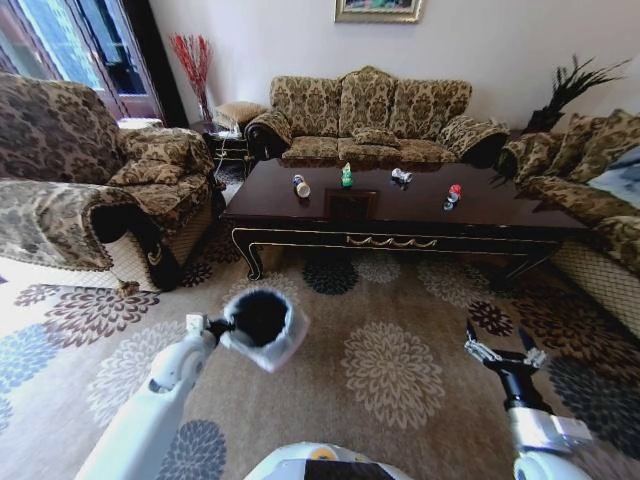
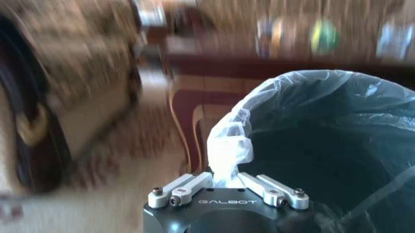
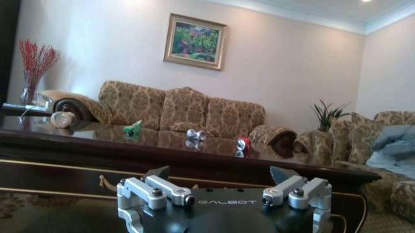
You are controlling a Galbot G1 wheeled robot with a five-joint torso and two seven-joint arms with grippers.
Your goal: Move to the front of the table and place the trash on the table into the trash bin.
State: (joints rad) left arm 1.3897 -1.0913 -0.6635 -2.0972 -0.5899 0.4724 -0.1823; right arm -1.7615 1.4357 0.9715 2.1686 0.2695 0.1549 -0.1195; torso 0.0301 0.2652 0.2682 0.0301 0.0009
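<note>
— While we're short of the bench (image 1: 400, 215), where's the trash?
— All 4 on top: bottle (image 1: 300, 186), green packet (image 1: 347, 176), silver can (image 1: 401, 176), red can (image 1: 454, 192).
— Grippers?
— Left gripper (image 2: 226, 180) clamped on the trash bin (image 1: 260, 325) liner, bin carried over the rug w/ us. Right gripper (image 3: 224, 175) wide open, empty.
— Step?
— Approach, we reckon. Next: drive closer, then reach.
</note>
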